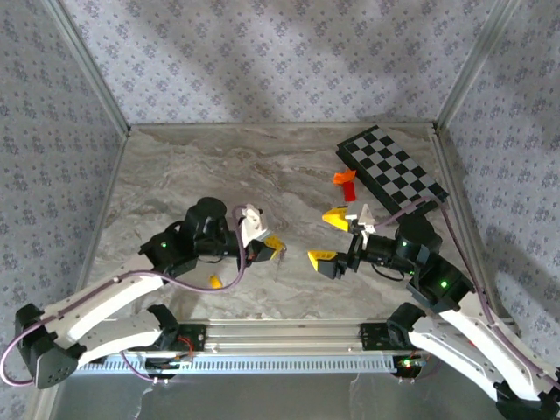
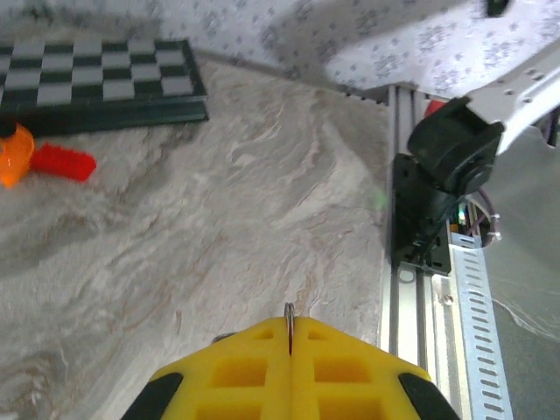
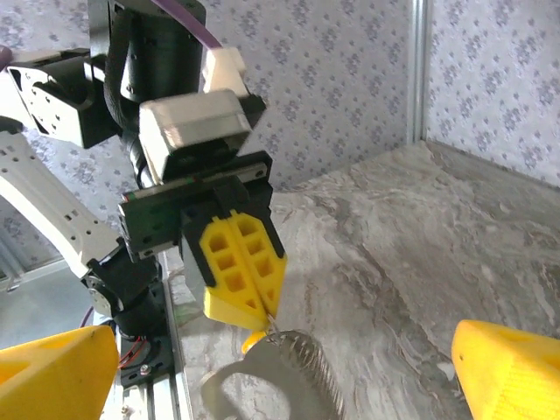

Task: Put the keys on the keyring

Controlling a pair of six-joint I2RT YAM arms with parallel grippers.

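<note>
left gripper (image 1: 267,246): your yellow pads (image 2: 289,381) are pinched tight together. the thin edge of the keyring (image 3: 273,378) pokes out between them, so you've got the ring.
keyring: in the right wrist view it hangs just below those pads, loop down. its short chain (image 3: 317,378) trails beside it. can't tell if the bottom touches the table (image 1: 175,175).
right gripper (image 1: 329,238): jaws spread wide with nothing in them. it faces the ring across a small gap, near but not touching.
key (image 1: 214,281): tiny yellow bit lying on the marble by the near edge, just beside your left arm's cable. it's on the far side of the left gripper from your free one and well apart from its fingers.
done so far: i'd say only the ring pickup. no key on the loop as far as i can see.
left to do: pretty much the whole fiddly part. you need to grab the key, line it up and thread it on.
further out: chessboard (image 1: 394,166) and the orange and red blocks (image 1: 346,181) sit back right, out of your way.
</note>
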